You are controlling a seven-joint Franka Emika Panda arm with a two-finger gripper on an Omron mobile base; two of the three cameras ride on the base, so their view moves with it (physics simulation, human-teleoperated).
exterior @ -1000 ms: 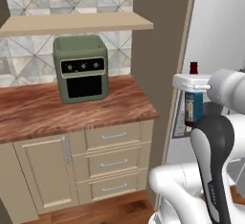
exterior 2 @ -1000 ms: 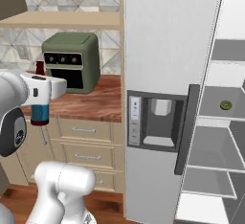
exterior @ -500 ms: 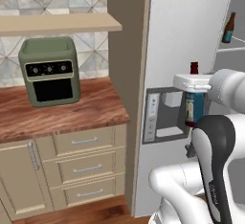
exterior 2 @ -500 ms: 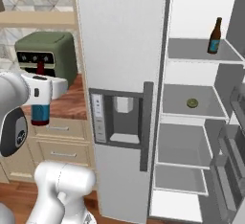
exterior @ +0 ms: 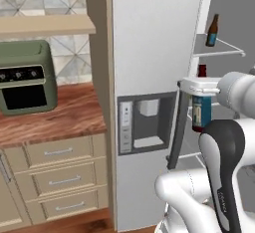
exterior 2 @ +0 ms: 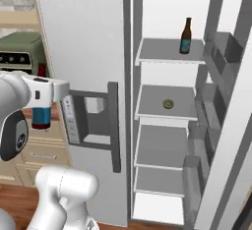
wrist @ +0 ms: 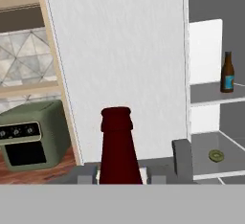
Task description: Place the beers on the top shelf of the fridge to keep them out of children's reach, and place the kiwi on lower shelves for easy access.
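My gripper [exterior: 199, 85] is shut on the dark maroon beer [exterior: 201, 113], holding it upright by the upper body, red cap on top. It hangs in front of the closed left door of the fridge [exterior: 149, 38], left of the open compartment. From the right base the same gripper [exterior 2: 43, 92] and maroon beer [exterior 2: 40, 117] appear at the far left. The amber beer [exterior 2: 185, 36] stands on the top shelf [exterior 2: 157, 57]. The kiwi [exterior 2: 168, 104] lies on the shelf [exterior 2: 147, 112] below it. In the hand view the maroon beer's neck [wrist: 116, 141] rises close up, with the amber beer [wrist: 228, 72] and kiwi [wrist: 216, 156] to the right.
A green oven [exterior: 24, 77] sits on a wooden counter [exterior: 55, 122] over drawers, left of the fridge. The fridge's dark handle [exterior 2: 114, 126] and dispenser recess [exterior 2: 91, 121] stand between the gripper and the shelves. The open right door [exterior 2: 221, 101] with bins swings out on the right.
The base has driven right: the oven and counter slid left and the fridge's open interior came into view. The maroon beer stays in the shut gripper.
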